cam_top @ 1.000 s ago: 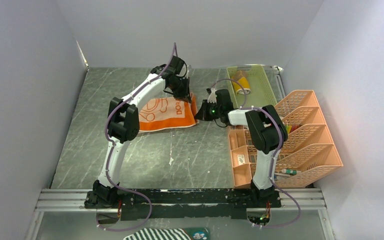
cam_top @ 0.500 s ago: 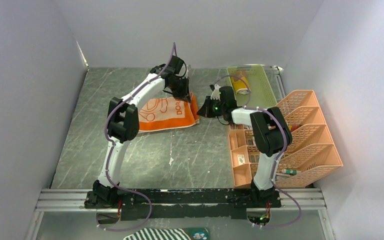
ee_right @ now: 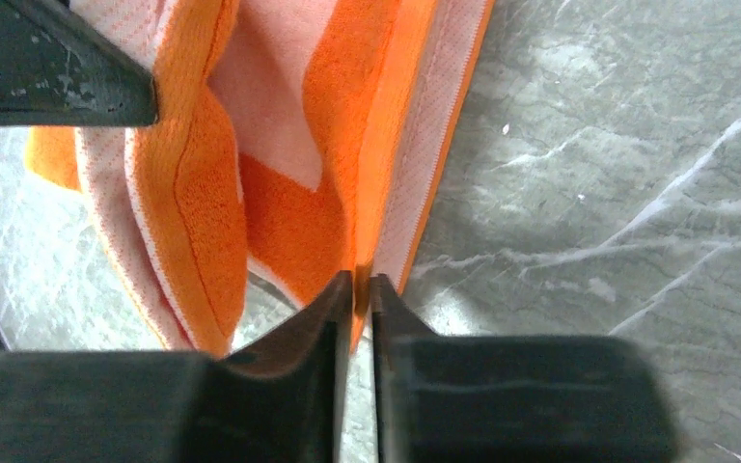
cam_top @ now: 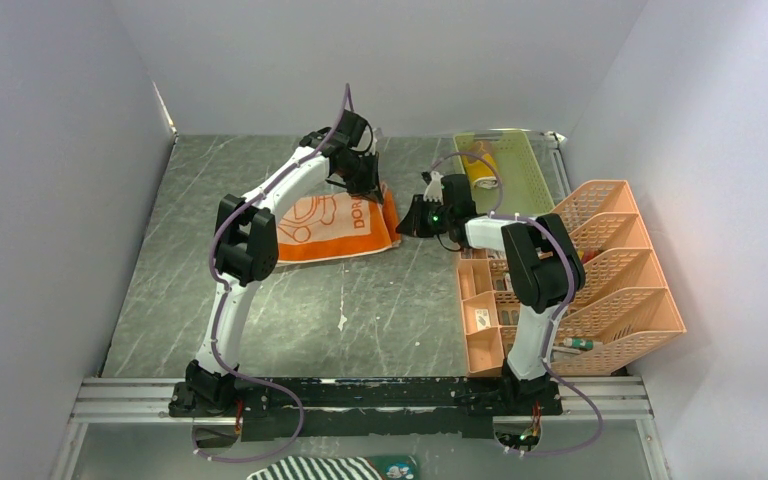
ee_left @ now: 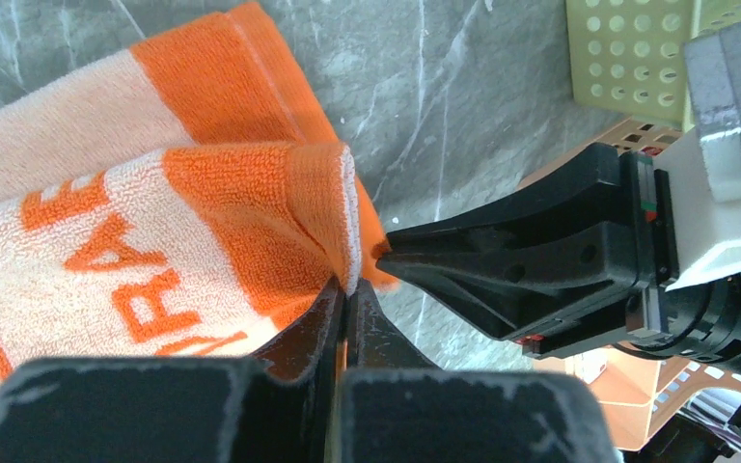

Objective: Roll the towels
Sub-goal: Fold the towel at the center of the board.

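The left tool [ee_left: 345,294] is clamped on a folded corner of the orange towel [cam_top: 330,235], which lies on the desk [cam_top: 360,310] just left of the green tray [cam_top: 525,180]. The right tool [ee_right: 355,285], nearer the tray, is opening at the towel's thin edge. The towel looks soft, floppy and light. Holding both corners seems best.

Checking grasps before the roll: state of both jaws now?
Left gripper: closed on the orange towel.
Right gripper: slightly open and opening at the same towel's edge.
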`<act>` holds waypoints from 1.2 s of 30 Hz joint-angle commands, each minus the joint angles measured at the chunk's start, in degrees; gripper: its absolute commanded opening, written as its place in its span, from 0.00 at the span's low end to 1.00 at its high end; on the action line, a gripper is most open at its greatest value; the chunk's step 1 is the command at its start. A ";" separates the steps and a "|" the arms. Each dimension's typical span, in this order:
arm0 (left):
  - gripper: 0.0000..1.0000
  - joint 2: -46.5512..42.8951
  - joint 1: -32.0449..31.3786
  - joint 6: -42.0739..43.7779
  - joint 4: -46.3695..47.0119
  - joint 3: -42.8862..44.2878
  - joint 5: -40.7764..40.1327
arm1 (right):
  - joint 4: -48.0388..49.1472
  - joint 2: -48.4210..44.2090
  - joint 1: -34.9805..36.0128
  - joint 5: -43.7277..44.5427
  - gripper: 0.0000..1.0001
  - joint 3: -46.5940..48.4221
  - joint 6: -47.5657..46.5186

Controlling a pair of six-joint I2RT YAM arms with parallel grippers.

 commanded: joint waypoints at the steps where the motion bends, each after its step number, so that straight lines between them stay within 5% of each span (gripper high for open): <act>1: 0.07 0.95 0.34 -2.05 3.38 0.71 3.27 | -0.13 -0.92 -0.57 -1.27 0.24 -0.78 -0.79; 6: 0.07 1.80 -0.03 -3.50 5.26 0.58 3.69 | -0.95 -3.79 -0.69 0.48 0.39 -2.86 -1.27; 18: 0.07 4.29 -0.06 -6.88 9.90 -1.31 4.55 | -4.17 -16.06 -2.99 9.04 0.42 -7.95 -1.00; 25: 0.41 0.90 0.31 -6.73 12.42 -3.31 3.60 | -2.37 -22.28 -3.67 12.99 0.46 -10.13 -1.95; 26: 0.58 -0.90 0.75 -6.62 13.39 -4.26 3.30 | -1.77 -22.40 -3.65 12.21 0.46 -9.71 -1.91; 28: 0.75 -5.33 2.14 -6.66 15.75 -7.54 2.87 | 0.37 -22.37 -3.46 9.91 0.46 -8.95 -1.42; 32: 0.82 -17.06 6.51 -6.95 21.63 -19.44 0.53 | 5.48 -21.00 -0.64 7.07 0.46 -7.54 -0.72; 36: 0.84 -30.76 11.83 -9.75 33.30 -40.91 -2.18 | 10.18 -12.63 3.95 4.82 0.47 -2.79 -0.65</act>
